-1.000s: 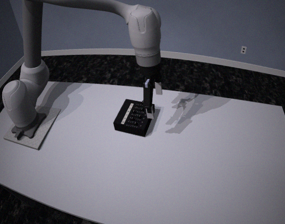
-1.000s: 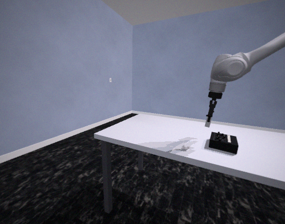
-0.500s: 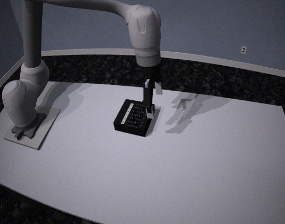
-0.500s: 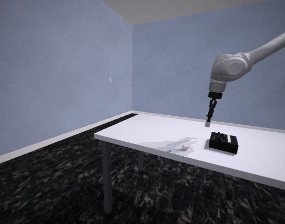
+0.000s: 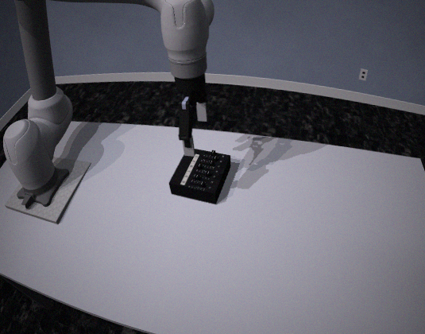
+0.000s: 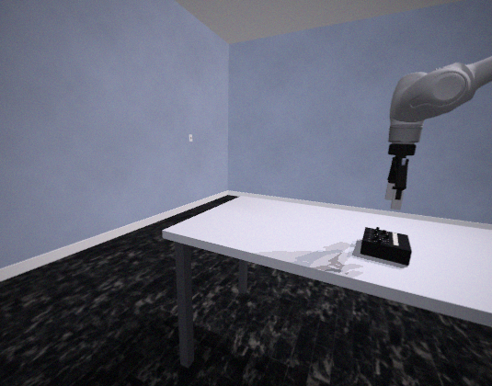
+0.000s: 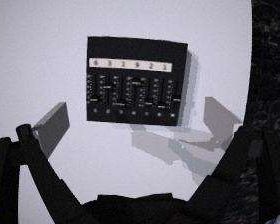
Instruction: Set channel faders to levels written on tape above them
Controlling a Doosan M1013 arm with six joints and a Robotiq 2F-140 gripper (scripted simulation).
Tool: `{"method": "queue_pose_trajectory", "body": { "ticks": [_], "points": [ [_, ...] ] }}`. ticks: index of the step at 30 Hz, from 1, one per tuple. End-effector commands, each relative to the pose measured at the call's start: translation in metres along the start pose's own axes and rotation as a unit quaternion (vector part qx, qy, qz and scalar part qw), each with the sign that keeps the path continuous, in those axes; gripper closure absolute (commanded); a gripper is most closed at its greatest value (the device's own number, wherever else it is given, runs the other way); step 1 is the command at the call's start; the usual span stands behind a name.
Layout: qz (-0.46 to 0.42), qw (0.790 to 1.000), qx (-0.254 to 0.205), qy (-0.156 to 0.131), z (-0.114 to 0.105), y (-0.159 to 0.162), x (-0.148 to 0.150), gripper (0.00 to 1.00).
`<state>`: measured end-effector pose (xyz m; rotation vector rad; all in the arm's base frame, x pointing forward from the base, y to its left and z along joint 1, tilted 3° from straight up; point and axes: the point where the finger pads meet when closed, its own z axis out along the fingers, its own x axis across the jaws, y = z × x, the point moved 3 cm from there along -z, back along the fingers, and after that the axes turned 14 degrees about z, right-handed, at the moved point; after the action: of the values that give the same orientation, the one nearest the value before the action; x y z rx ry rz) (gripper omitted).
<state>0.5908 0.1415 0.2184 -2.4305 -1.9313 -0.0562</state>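
- The counter (image 5: 307,238) carries the lighting desk (image 5: 212,191), standing flat near its middle.
- My tool (image 6: 394,198) hangs above the desk, fingers spread wide and holding nothing.
- I judge this the approach step: next I descend onto one channel fader (image 7: 107,88), whose taped level I can read.

Your top view looks down from high in front, the arm's base plate (image 5: 71,191) at 9 o'clock. Your exterior view stands far off above table height, facing the room corner across the worktop (image 6: 273,230). Your wrist view stares straight down. All three share the lighting desk (image 5: 200,179) (image 6: 385,245) (image 7: 138,90).
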Motion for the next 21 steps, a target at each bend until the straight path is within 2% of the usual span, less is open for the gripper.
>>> {"method": "queue_pose_trajectory", "body": {
  "ticks": [1,8,10,12,15,19,20,21],
  "points": [
    [0.0,1.0,0.0,0.0,-0.001,-0.001,0.0,0.0],
    [0.0,1.0,0.0,0.0,0.0,0.0,-0.001,0.0],
    [0.011,1.0,0.0,-0.001,0.012,0.013,-0.011,0.0],
    [0.011,1.0,0.0,-0.001,0.012,0.013,-0.011,0.0],
    [0.043,0.999,0.001,-0.003,0.048,0.05,-0.044,0.0],
    [0.054,0.999,0.001,-0.003,0.062,0.062,-0.057,0.0],
    [0.054,0.999,0.001,-0.003,0.062,0.062,-0.057,1.0],
    [0.054,0.999,0.001,-0.003,0.062,0.062,-0.057,1.0]
  ]
}}
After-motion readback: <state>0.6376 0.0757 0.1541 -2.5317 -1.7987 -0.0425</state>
